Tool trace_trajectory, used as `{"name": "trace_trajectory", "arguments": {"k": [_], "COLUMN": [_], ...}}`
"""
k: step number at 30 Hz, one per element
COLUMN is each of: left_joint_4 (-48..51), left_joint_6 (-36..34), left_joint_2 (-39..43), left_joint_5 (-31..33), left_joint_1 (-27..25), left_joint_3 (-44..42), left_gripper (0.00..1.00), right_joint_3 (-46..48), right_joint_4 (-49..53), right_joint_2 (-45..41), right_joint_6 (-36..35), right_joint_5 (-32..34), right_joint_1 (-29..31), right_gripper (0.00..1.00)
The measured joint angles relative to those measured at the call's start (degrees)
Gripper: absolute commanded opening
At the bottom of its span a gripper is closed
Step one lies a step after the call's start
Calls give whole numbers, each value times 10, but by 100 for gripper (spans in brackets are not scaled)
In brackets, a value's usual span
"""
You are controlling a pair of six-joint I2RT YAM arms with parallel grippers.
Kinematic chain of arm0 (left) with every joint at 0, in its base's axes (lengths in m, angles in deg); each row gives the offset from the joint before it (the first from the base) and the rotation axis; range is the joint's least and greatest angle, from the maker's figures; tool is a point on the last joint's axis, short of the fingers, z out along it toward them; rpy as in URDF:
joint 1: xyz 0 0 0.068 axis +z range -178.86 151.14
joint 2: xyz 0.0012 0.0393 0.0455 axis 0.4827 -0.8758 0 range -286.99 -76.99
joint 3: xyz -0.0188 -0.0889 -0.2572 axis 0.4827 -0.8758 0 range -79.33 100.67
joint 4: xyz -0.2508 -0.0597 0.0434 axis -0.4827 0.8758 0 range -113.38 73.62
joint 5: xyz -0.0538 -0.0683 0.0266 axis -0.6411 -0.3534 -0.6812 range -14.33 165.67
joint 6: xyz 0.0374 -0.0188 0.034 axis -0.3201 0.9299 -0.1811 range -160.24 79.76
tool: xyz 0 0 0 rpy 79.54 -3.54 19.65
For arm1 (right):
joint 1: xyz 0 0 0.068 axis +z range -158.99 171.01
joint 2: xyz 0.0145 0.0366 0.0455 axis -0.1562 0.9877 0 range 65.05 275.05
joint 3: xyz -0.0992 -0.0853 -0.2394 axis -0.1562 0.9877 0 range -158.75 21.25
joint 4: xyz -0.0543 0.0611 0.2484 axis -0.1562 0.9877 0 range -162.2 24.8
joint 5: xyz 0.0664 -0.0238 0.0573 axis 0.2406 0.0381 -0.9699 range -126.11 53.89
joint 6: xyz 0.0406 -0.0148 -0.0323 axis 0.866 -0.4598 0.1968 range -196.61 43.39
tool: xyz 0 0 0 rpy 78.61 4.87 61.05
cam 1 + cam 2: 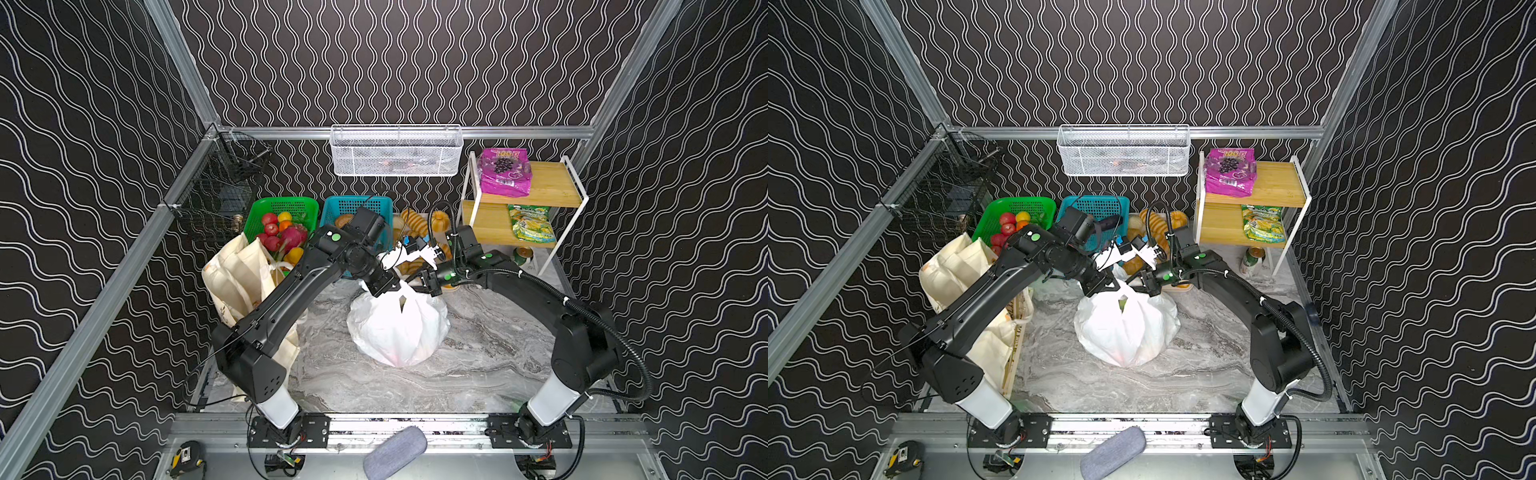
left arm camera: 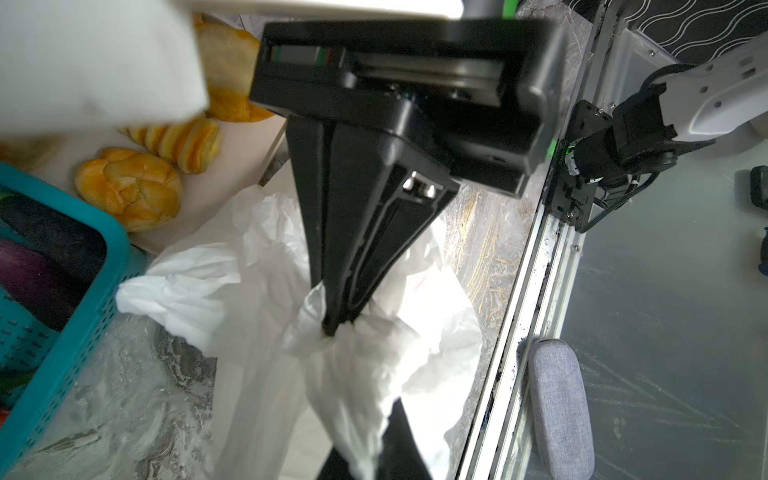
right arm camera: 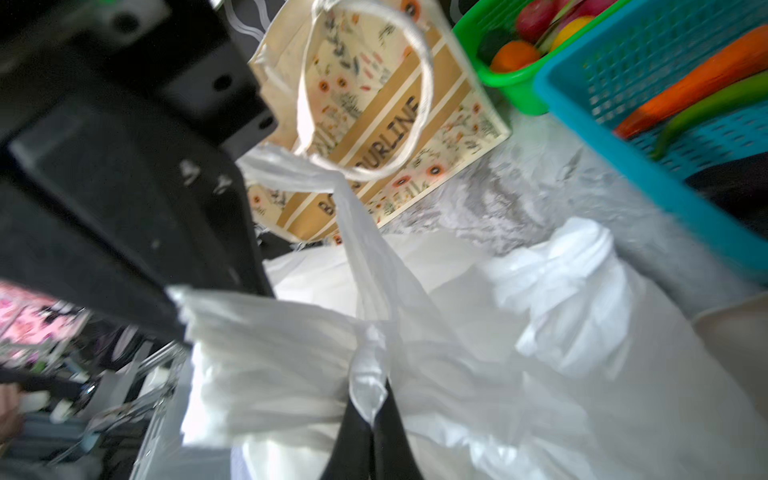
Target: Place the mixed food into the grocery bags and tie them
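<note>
The white plastic grocery bag (image 1: 399, 332) sits bulging on the marble table, something green showing through its mouth (image 1: 1122, 305). Both grippers meet above it. My left gripper (image 1: 395, 287) (image 2: 370, 461) is shut on one bunched handle. My right gripper (image 1: 419, 286) (image 3: 372, 419) is shut on the other handle, its fingers (image 2: 332, 320) pinching plastic close to my left jaws. The cream canvas tote (image 1: 241, 274) (image 3: 374, 124) stands at the left, under the left arm. A purple grape-print packet (image 1: 505, 172) lies on the top shelf.
The wooden shelf rack (image 1: 552, 187) at back right also holds a green-yellow packet (image 1: 532, 224), with a can (image 1: 523, 254) beside it. A green fruit basket (image 1: 282, 208), a teal basket (image 1: 357, 205) and golden breads (image 1: 419, 224) line the back. A grey case (image 1: 395, 453) lies on the front rail.
</note>
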Motion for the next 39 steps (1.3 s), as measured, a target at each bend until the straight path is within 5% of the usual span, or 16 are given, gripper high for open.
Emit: {"name": "trace_trajectory", "arguments": {"k": [6,13,17,21,28,35,39], "left_joint_4": [-23,-9,-3,3,17,9,8], "left_joint_6": [-26,-53,-57,-67,-70,-59,-52], "left_joint_2": [1,-14,-13,-13,-21,-20,-22], "left_joint_5": [-56,-91,-97,-102,-113,-119,-119], "left_joint_1": [2,2,2,2,2,2,2], "left_joint_3": [13,44,51,53,66,61,67], "left_gripper": [0,0,0,0,0,0,0], "right_joint_3": [29,137,211,336,415,397,394], "right_joint_4": [21,-130,-207,-321,-500,-594,-603], "right_joint_2": [-46,-199,-280,-367,-392,-342,-323], "right_joint_6": [31,121,106,50,-118,-139,-146], "right_joint_5": [83,209,234,230,282,364,400], "right_joint_1": [-12,-76,-76,-63,30,72,113], "right_gripper": [33,61,66,83,90,90,83]}}
